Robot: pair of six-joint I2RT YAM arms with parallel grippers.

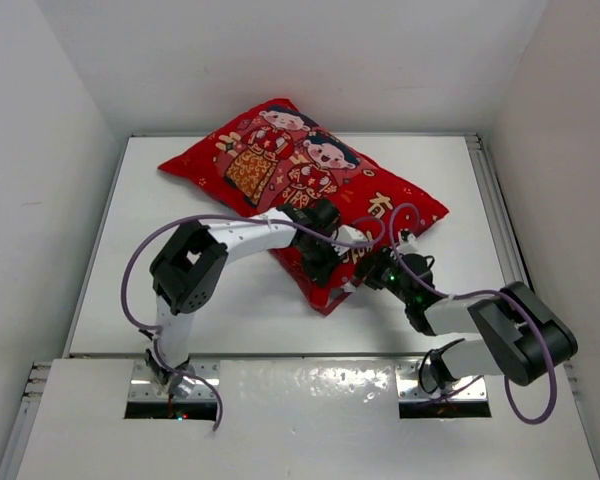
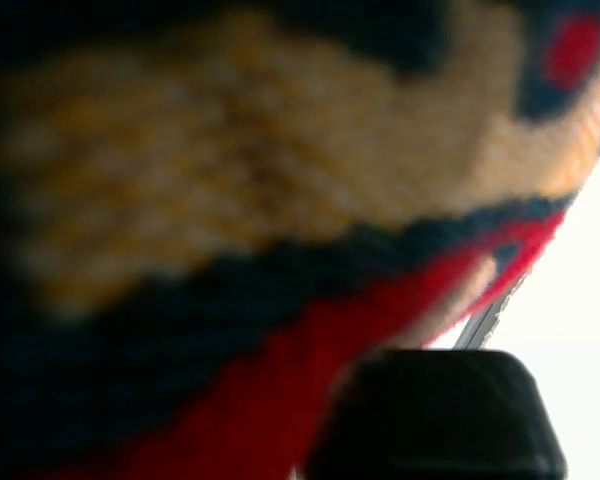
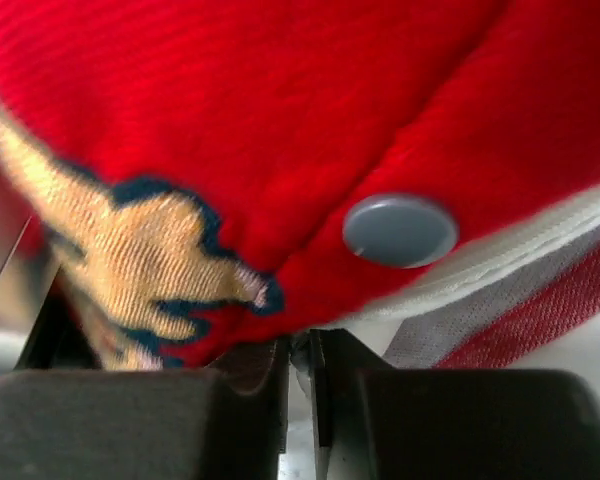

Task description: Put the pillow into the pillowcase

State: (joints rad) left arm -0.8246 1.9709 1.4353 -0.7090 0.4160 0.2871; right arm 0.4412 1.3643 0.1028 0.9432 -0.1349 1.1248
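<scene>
Right pincer (image 3: 300, 352) pinches ribbed red pillowcase (image 3: 280, 120) beside a round grey snap (image 3: 400, 230).

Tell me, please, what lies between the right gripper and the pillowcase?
Nothing: in the right wrist view the red hem of the pillowcase sits directly against the closed fingers of the right gripper, leaving no bare stretch.

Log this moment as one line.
pillowcase: plump, lying on table | left fingers: shut at its near corner | right fingers: shut on its hem near snap button
</scene>
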